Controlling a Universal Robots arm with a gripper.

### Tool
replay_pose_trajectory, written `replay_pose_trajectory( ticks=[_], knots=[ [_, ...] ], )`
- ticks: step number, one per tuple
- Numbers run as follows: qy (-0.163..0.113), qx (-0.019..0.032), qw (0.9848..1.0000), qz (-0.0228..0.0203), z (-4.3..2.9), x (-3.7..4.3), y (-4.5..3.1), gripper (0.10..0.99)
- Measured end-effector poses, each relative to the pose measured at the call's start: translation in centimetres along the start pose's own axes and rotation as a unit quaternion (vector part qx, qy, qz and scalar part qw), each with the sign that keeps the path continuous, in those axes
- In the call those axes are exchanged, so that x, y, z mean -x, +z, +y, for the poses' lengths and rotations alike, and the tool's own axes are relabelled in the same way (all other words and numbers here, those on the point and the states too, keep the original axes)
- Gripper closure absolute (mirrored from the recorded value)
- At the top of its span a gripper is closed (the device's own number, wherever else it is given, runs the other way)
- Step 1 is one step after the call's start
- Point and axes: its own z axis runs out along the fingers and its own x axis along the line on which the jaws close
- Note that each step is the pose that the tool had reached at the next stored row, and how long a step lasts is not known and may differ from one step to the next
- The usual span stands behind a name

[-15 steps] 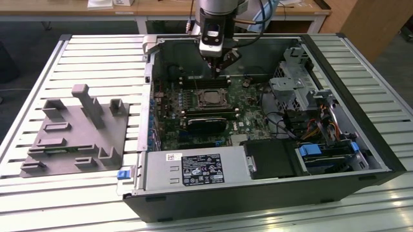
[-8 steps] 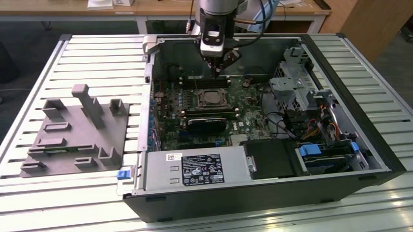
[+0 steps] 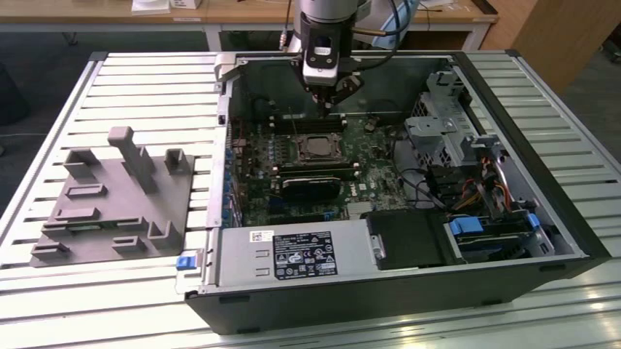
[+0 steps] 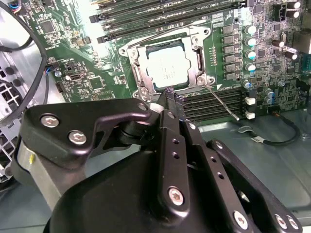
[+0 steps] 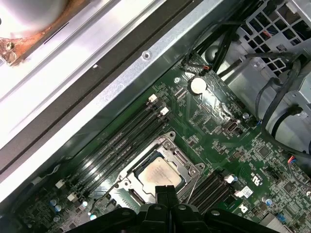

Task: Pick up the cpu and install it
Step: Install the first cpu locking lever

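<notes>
The cpu (image 3: pixel 315 147) is a small silver-grey square lying flat inside the metal-framed socket (image 3: pixel 299 138) on the green motherboard, within the open computer case. Both wrist views show it seated in the socket frame: the cpu (image 4: pixel 167 68) and the cpu (image 5: pixel 158 174). My gripper (image 3: pixel 331 104) hangs above the board, just behind the socket toward the case's back wall. Its black fingertips (image 4: pixel 169 99) are pressed together with nothing between them. In the first wrist view my gripper (image 5: pixel 165 192) hovers over the near edge of the socket. A thin wire lever (image 4: pixel 221 99) sticks out beside the socket.
The grey plastic fixture (image 3: pixel 107 196) stands on the slatted table at the exterior view's left. Inside the case are black memory slots (image 4: pixel 160 14), a black heatsink block (image 3: pixel 313 185), the power supply (image 3: pixel 291 254), drive cages and cables (image 3: pixel 456 160). Case walls (image 3: pixel 225 138) surround the board.
</notes>
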Motion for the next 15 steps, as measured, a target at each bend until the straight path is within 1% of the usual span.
replay_pose_trajectory(
  ticks=[5,8,10,12,15],
  knots=[
    [-0.012,0.0005,0.9999,0.0003,0.00,0.00,0.00,0.980],
    [-0.030,0.0014,0.9996,0.0007,0.00,0.00,0.00,0.980],
    [-0.047,0.0023,0.9989,0.0012,0.00,0.00,0.01,0.980],
    [-0.065,0.0031,0.9979,0.0016,0.00,0.00,0.02,0.980],
    [-0.093,0.0044,0.9956,0.0023,0.00,0.00,0.05,0.980]
  ],
)
